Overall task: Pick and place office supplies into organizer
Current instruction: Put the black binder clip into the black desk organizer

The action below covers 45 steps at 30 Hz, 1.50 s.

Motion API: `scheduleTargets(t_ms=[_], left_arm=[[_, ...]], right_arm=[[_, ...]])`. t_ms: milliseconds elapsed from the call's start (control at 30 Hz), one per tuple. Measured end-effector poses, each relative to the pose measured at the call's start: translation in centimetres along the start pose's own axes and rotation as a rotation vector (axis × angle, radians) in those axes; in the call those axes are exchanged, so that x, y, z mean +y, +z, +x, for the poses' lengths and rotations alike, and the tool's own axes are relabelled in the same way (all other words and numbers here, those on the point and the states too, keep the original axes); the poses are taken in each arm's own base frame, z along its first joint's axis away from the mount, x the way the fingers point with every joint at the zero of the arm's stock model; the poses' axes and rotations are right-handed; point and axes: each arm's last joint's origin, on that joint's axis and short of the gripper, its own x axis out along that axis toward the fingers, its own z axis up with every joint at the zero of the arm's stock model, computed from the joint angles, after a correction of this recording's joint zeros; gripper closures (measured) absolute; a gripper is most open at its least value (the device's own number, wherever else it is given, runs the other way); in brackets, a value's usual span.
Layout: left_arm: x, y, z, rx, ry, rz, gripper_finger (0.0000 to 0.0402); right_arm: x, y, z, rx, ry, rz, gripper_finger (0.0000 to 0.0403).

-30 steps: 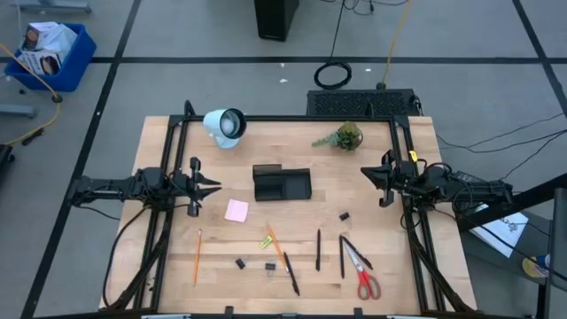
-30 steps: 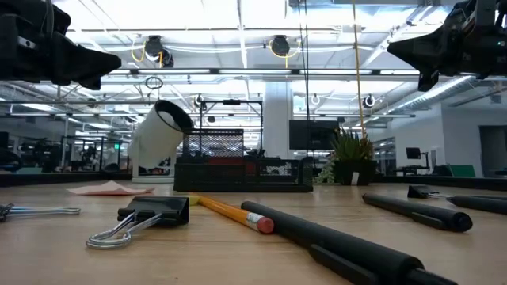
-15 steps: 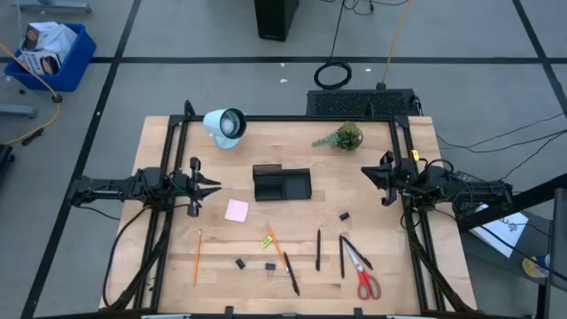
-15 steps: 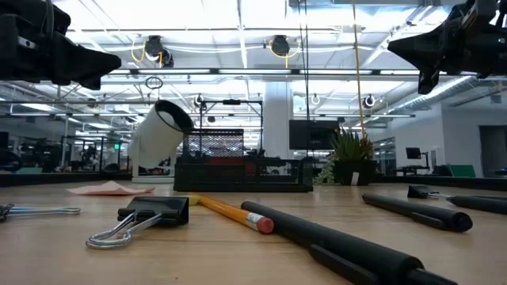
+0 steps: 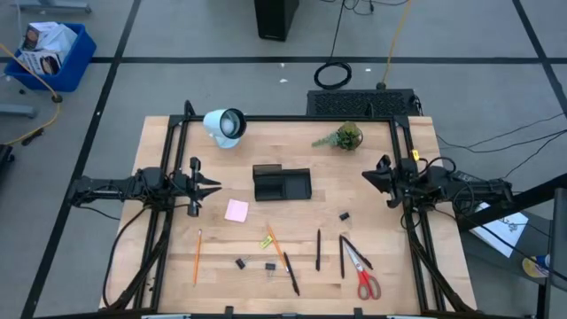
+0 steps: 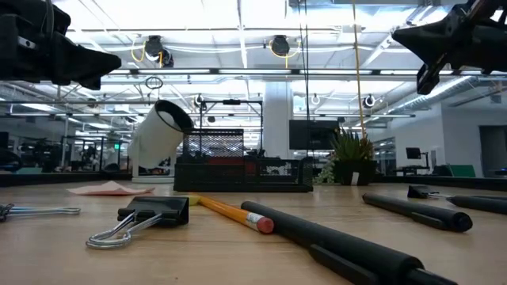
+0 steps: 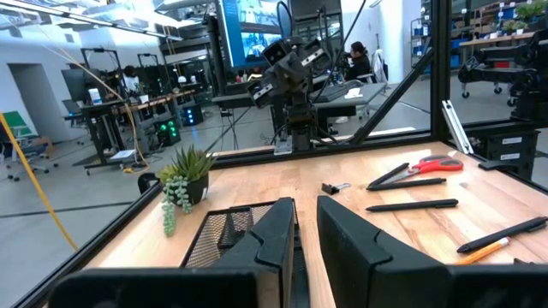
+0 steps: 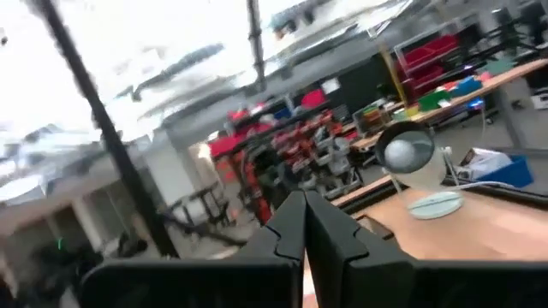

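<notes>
Nothing is picked up yet; this looks like the very start of the job. The left pincer [image 5: 211,186] hangs above the left side of the tabletop [image 5: 292,230]; its fingers sit close together with only a thin gap, and they hold nothing. The right pincer [image 5: 370,175] hangs above the right side; its fingers are pressed together and empty too.

The organizer [image 5: 282,182] sits in the middle of the tabletop, between the two arms; its sections look empty from above. The supplies lie in front of it, toward the near edge: the pink sticky-note pad [image 5: 236,210] is just beside the organizer's near left corner; the red-handled scissors [image 5: 363,274] lie far to the right with black pens [image 5: 318,249] near them; one orange pencil [image 5: 198,256] lies alone on the left; small black clips [image 5: 344,215] are spread about; a small yellow piece [image 5: 265,240] lies near the middle.

I think the next move is for one arm to reach down to a nearby thing; its pincer must first spread wide, then close on the thing and carry it to the organizer.
</notes>
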Motion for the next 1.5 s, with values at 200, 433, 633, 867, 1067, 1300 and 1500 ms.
scheduleTargets(t_ms=[200, 433, 633, 867, 1067, 1300, 1500], left_arm=[[0.0, 0.0, 0.0, -0.002, 0.0, 0.005, 0.0339], [0.1, 0.6, 0.0, -0.062, 0.006, -0.041, 0.0339], [0.3, 1.8, -0.2, -0.195, 0.019, -0.093, 0.0339], [0.3, 2.0, -0.2, -0.21, 0.011, -0.204, 0.0339], [0.3, 2.0, -0.2, -0.212, 0.003, -0.26, 0.0339], [0.3, 2.2, -0.2, -0.23, -0.003, -0.318, 0.0339], [0.3, 2.1, -0.2, -0.228, -0.003, -0.316, 0.0339]], right_arm=[[1.1, 1.7, 0.0, -0.143, 0.174, 0.083, 0.0403], [2.1, 1.1, 1.1, -0.031, 0.278, 0.055, 0.0403], [4.7, 1.2, 4.2, 0.114, 0.241, -0.013, 0.0403], [9.6, 1.1, 9.6, 0.298, 0.022, -0.142, 0.0403], [13.8, 1.5, 13.7, 0.393, -0.222, -0.256, 0.0403], [14.1, -0.2, 14.5, 0.616, -0.509, -0.25, 0.0403], [11.1, -2.3, 12.1, 0.905, -0.854, -0.217, 0.0403]])
